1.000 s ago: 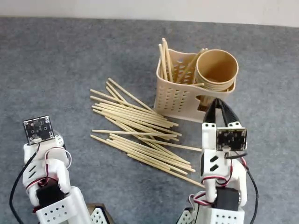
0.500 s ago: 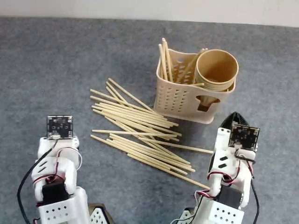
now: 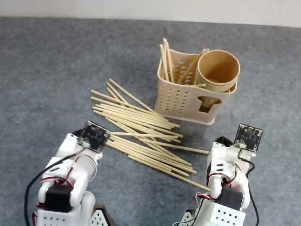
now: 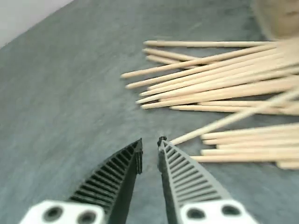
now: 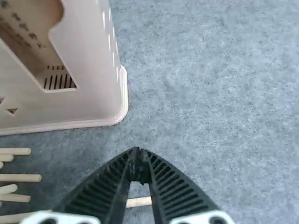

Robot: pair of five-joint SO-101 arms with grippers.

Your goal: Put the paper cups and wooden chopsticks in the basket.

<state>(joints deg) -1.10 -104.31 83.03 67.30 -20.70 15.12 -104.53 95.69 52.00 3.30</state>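
The basket (image 3: 181, 99) stands upright on the mat (image 3: 47, 70), with stacked cups (image 3: 218, 70) inside. Loose chopsticks (image 3: 141, 132) lie flat beside it, running crosswise between my arms. My left gripper (image 4: 149, 144), fingers slightly parted, hovers at their ends. My right gripper (image 5: 138, 156) is closed on nothing.

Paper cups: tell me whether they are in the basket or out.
In: the paper cups stand upright, nested, inside the basket, at one end.

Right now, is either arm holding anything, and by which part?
Nothing is held. The left gripper has empty jaws slightly apart near the chopsticks; the right gripper is shut on nothing.
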